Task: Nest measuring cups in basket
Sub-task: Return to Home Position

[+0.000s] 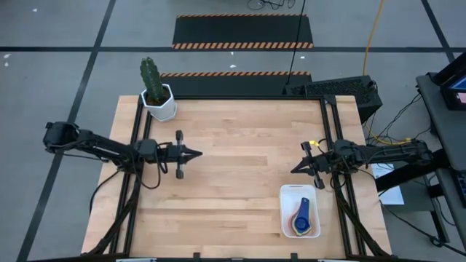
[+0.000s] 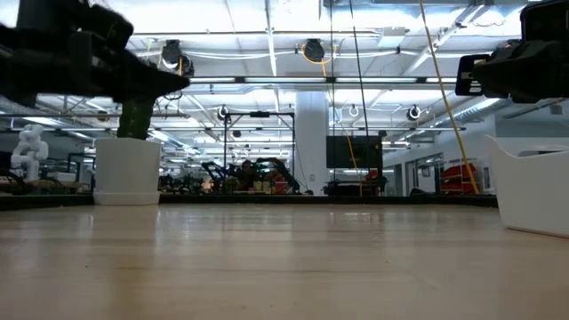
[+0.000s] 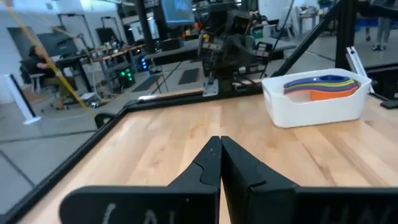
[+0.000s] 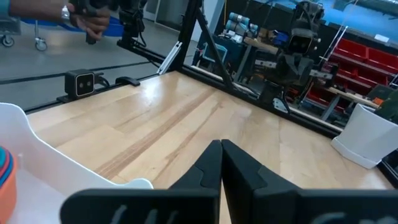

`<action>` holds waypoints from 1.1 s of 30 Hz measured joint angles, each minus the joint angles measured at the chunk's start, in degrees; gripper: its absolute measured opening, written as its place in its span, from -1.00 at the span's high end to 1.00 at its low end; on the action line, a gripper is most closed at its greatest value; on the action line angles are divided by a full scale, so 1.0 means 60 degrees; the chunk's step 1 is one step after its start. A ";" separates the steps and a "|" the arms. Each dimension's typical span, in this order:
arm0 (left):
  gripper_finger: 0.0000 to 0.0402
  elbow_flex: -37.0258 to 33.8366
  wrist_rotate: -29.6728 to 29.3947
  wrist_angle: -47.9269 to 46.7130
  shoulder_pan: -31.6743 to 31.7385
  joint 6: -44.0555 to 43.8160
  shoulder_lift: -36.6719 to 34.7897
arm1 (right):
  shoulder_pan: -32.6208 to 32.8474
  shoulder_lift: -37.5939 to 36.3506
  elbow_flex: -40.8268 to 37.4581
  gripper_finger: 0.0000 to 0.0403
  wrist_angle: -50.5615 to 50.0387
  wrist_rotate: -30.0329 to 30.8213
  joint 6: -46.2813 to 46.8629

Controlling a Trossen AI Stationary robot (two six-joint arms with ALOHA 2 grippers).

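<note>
Your cups (image 1: 301,215) lie nested in the basket (image 1: 298,192) at near right; the right gripper (image 1: 295,169), closed and empty just beyond it, could clip its rim if you swing low, while the left gripper (image 1: 198,153), likewise closed and empty, waits mid-left.

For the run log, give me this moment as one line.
measuring cups nested in basket | left gripper shut, raised | right gripper shut, raised near basket
</note>
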 joint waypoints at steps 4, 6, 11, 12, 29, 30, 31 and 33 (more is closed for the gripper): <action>0.97 -0.0854 -0.0005 0.0866 0.0136 -0.0297 -0.0482 | 0.0001 -0.0044 -0.0006 1.00 0.0000 0.0002 0.0077; 0.98 -0.0868 0.0072 0.0568 0.0128 -0.0318 -0.0801 | 0.0001 -0.0075 -0.0006 1.00 0.0004 0.0002 0.0057; 0.97 -0.0871 0.0257 -0.0001 0.0072 0.0000 -0.1789 | -0.0001 -0.0365 -0.0006 1.00 -0.0007 0.0230 0.0226; 0.97 -0.0871 0.0259 -0.0086 0.0040 0.0131 -0.2043 | 0.0001 -0.0466 -0.0006 1.00 0.0002 0.0277 0.0327; 0.99 -0.0871 0.0157 -0.5764 -0.0039 0.0218 -0.7353 | 0.0000 -0.2123 -0.0006 1.00 -0.1088 0.0285 0.0587; 0.99 -0.0871 0.0135 -0.6036 -0.0023 0.0198 -0.7565 | 0.0000 -0.2115 -0.0010 1.00 -0.1181 0.0275 0.0646; 0.98 -0.0869 0.0051 -0.6310 0.0002 0.0126 -0.7777 | -0.0003 -0.2112 -0.0008 1.00 -0.1217 0.0270 0.0694; 0.97 -0.0868 -0.0076 -0.6997 0.0047 0.0036 -0.8199 | 0.0001 -0.2102 -0.0006 1.00 -0.1226 0.0272 0.0738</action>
